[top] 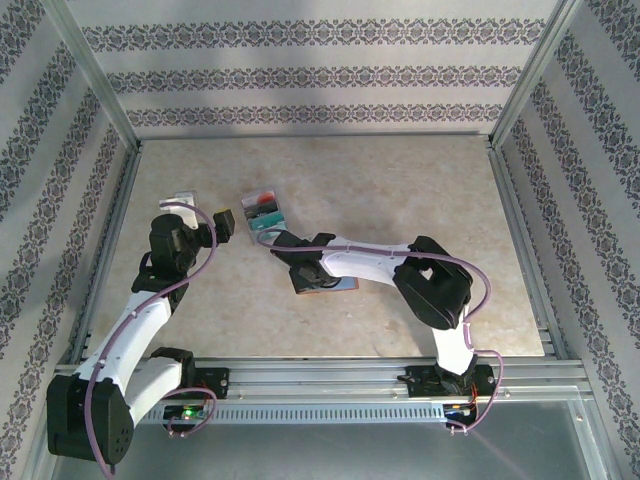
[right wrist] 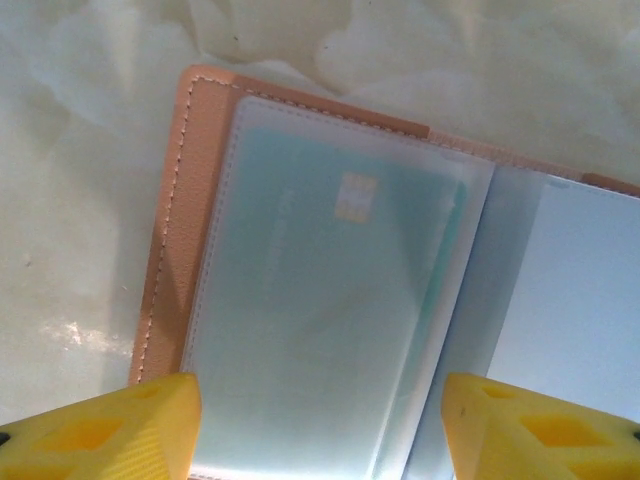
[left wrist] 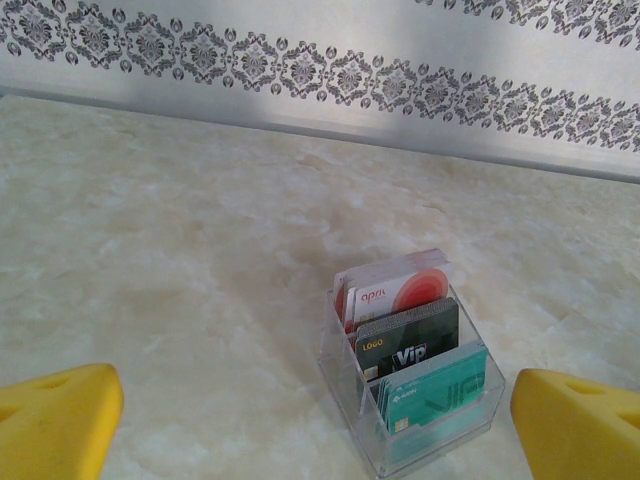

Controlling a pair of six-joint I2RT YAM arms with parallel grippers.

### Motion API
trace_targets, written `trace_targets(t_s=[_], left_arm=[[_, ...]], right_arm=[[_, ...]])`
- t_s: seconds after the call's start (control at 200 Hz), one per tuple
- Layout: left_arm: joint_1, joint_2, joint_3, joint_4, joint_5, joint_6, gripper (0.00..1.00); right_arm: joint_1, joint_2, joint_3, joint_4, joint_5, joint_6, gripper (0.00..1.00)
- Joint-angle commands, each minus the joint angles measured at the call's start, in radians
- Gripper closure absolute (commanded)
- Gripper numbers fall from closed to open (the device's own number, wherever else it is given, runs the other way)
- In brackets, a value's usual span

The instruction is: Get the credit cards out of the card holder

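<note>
- Toward the near edge of the tabletop [top: 420,190], about midway along it, the card holder [top: 338,289] lies open and flat beneath the right arm's wrist.
- The right gripper [right wrist: 320,425] hangs directly over it, jaws apart and gripping nothing. Its yellow fingertips [right wrist: 110,430] stand either side of a clear sleeve [right wrist: 215,300].
- Inside that sleeve is a pale teal credit card [right wrist: 330,280] with a chip. Its long axis runs away from the fingers, so the jaws bracket its short width.
- Which sleeve edge is the mouth I cannot tell, and the pull direction depends on that.
- The left gripper [left wrist: 318,400] is spread fully and empty. It faces a clear box [left wrist: 335,365] of upright cards [left wrist: 410,355], which sits farther toward the far edge, left of the holder.
- The right arm is plainly nearer, so I judge the extraction is its job.
</note>
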Motion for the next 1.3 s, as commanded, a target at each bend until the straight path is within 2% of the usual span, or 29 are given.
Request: trace_targets(t_s=[0.0, 0.24, 0.48, 0.575, 0.735, 0.904, 0.989, 1.179, 1.294], left_arm=[[0.008, 0.002, -0.008, -0.017, -0.013, -0.015, 0.01], [0.008, 0.006, 0.0, -0.02, -0.006, -0.012, 0.01], [0.008, 0.004, 0.003, -0.026, 0.002, -0.014, 0.01], [0.008, -0.002, 0.009, -0.033, 0.009, -0.015, 0.01], [0.008, -0.025, 0.031, -0.06, 0.018, -0.014, 0.01], [0.008, -0.05, 0.06, -0.107, 0.022, -0.005, 0.01], [0.008, -0.065, 0.076, -0.13, 0.027, 0.002, 0.01], [0.009, -0.086, 0.111, -0.191, 0.031, 0.031, 0.01], [0.006, -0.105, 0.116, -0.21, 0.022, 0.044, 0.0]], right_arm=[[-0.007, 0.027, 0.032, -0.018, -0.012, -0.008, 0.34], [-0.007, 0.028, 0.022, 0.007, -0.046, -0.011, 0.31], [-0.015, 0.037, 0.002, 0.007, -0.044, -0.004, 0.33], [-0.027, 0.034, -0.018, 0.018, -0.052, 0.0, 0.41], [-0.046, 0.021, -0.037, 0.036, -0.064, -0.002, 0.58], [-0.053, -0.006, -0.028, 0.02, -0.015, -0.015, 0.63], [-0.055, -0.029, -0.027, -0.001, 0.032, -0.016, 0.62], [-0.075, -0.084, -0.072, -0.014, 0.097, -0.003, 0.52], [-0.09, -0.118, -0.112, -0.014, 0.125, 0.004, 0.5]])
